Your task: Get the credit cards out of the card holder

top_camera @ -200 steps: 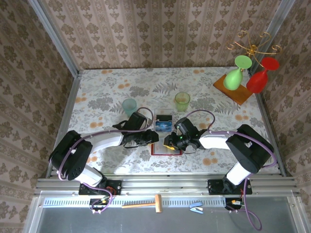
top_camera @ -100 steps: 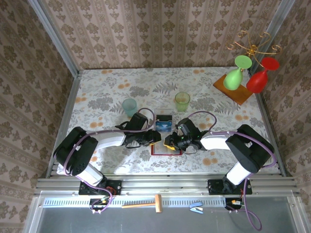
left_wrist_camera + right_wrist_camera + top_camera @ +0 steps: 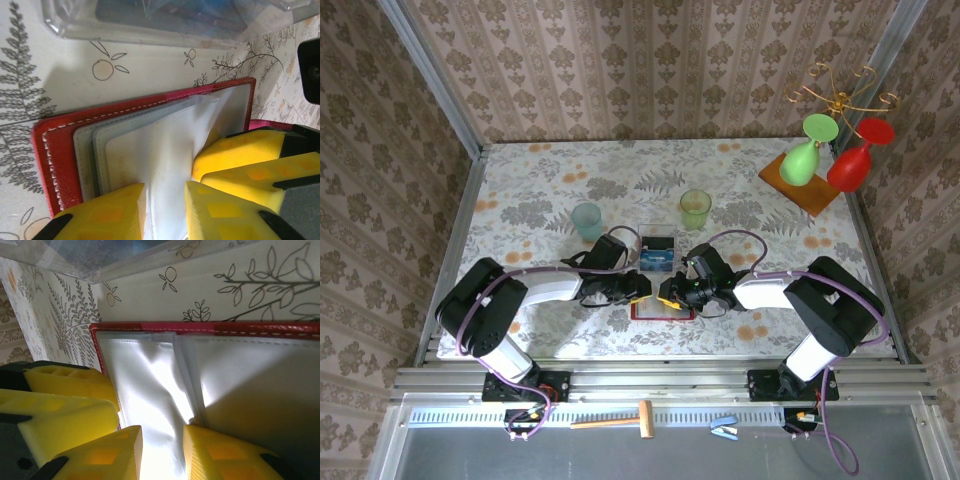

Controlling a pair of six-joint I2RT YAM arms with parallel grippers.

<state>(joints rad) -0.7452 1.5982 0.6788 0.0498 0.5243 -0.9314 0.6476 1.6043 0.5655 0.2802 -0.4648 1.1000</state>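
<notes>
The left pincer [image 3: 642,288] has been edging right over the small red bifold card holder [image 3: 662,307], meeting the right pincer [image 3: 667,292]. Both are standing slightly apart, straddling its pale inner sleeve [image 3: 165,150] from opposite sides; neither is clamping a card.

The card holder [image 3: 220,330] lies open on the floral table [image 3: 240,280], its red stitched border framing grey-white pocket panels that catch a bright glare. The right gripper [image 3: 162,450] has its two yellow fingers down on the pocket panels at the bottom edge, a narrow gap between them over a creased panel. The left gripper's yellow fingers [image 3: 65,395] sit at the holder's left edge; a clear plastic box [image 3: 100,255] lies beyond.
</notes>
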